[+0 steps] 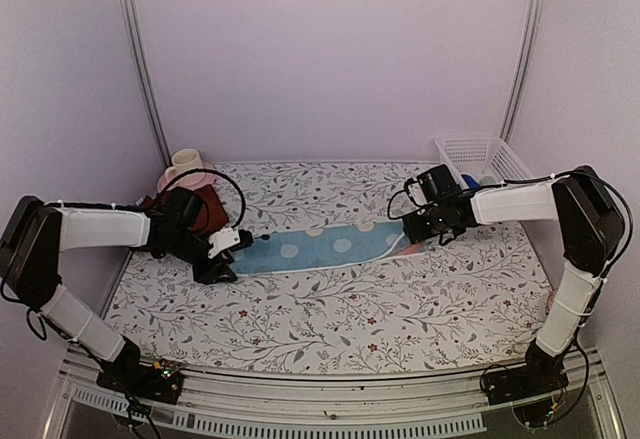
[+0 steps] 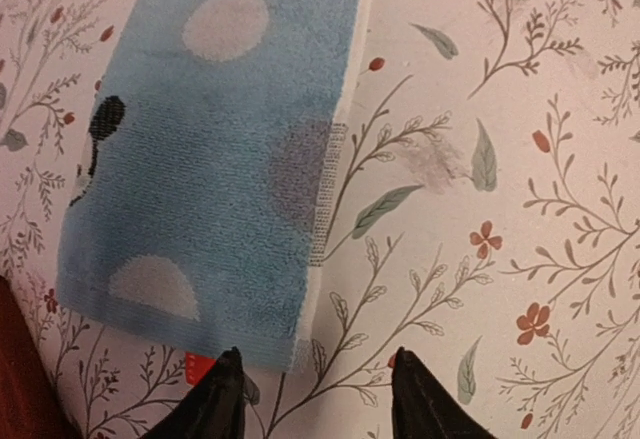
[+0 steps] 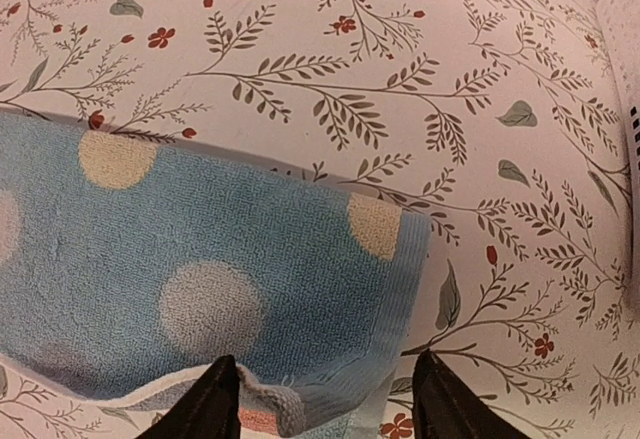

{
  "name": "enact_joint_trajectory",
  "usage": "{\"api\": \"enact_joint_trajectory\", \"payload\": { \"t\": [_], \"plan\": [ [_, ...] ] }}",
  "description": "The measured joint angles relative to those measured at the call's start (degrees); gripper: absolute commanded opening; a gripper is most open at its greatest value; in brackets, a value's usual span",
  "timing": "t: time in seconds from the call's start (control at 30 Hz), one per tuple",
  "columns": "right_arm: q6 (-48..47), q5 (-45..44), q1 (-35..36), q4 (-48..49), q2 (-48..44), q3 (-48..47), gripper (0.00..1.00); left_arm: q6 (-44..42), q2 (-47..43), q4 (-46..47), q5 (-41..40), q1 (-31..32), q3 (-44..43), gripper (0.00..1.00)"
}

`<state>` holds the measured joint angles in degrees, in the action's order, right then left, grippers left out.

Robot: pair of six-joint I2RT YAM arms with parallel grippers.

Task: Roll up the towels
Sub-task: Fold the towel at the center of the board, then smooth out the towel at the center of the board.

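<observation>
Now, with the light-blue towel (image 1: 320, 249) lying lengthwise across the worktop (image 1: 330, 309), start the roll from one short end. Both pincers stand part open and grip nothing. The left pincer (image 2: 315, 369) hangs just off the towel's left corner, and the right pincer (image 3: 325, 379) straddles the right hem. Pinch one hem only and turn it over squarely (a skewed first turn yields a cone). The maroon towel (image 1: 205, 209) lies bunched behind the left arm.
</observation>
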<state>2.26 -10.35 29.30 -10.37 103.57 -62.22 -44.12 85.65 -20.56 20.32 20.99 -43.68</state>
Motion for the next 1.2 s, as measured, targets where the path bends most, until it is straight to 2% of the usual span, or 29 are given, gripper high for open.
{"api": "enact_joint_trajectory", "payload": {
  "t": [0.1, 0.23, 0.47, 0.53, 0.63, 0.77, 0.83, 0.87, 0.97, 1.2],
  "plan": [
    [0.1, 0.0, 0.0, -1.0, -0.2, 0.0, 0.72, -1.3, -0.3, -2.0, 0.9, 0.0, 0.0, 0.65],
    [0.5, -0.2, 0.0, -2.8, -1.9, 0.0, 0.76, -1.7, -1.1, -3.8, 1.8, -0.6, -0.3, 0.72],
    [2.3, -1.4, 0.0, -5.0, -8.4, 0.0, 0.8, 2.6, -1.2, -2.4, 2.9, -4.0, -4.9, 0.74],
    [2.7, -1.4, 0.0, -5.0, -9.6, 0.0, 0.78, 4.2, -1.2, -0.7, 3.0, -4.4, -5.6, 0.69],
    [3.1, -1.5, 0.0, -5.2, -9.1, -0.6, 0.67, 6.7, -0.5, 2.8, 1.9, -4.4, -5.6, 0.59],
    [3.8, -1.5, -0.2, -5.4, -4.6, -3.9, 0.31, 9.6, 2.5, 7.7, -0.9, -4.4, -5.7, 0.47],
    [4.7, -1.0, -0.6, -5.0, -1.5, -5.5, 0.16, 10.5, 4.1, 9.4, -2.0, -4.4, -5.8, 0.38],
    [5.3, -0.7, -0.8, -5.1, 0.0, -6.4, 0.12, 10.9, 4.9, 10.0, -2.4, -4.4, -5.9, 0.33],
    [6.1, 0.9, -1.6, -4.7, 3.7, -8.9, 0.08, 11.7, 6.0, 11.6, -3.3, -4.4, -5.9, 0.23],
    [7.8, 1.3, -3.5, -4.0, 9.1, -13.0, 0.05, 11.8, 7.8, 15.6, -5.7, -3.6, -5.7, 0.21]
  ]
}}
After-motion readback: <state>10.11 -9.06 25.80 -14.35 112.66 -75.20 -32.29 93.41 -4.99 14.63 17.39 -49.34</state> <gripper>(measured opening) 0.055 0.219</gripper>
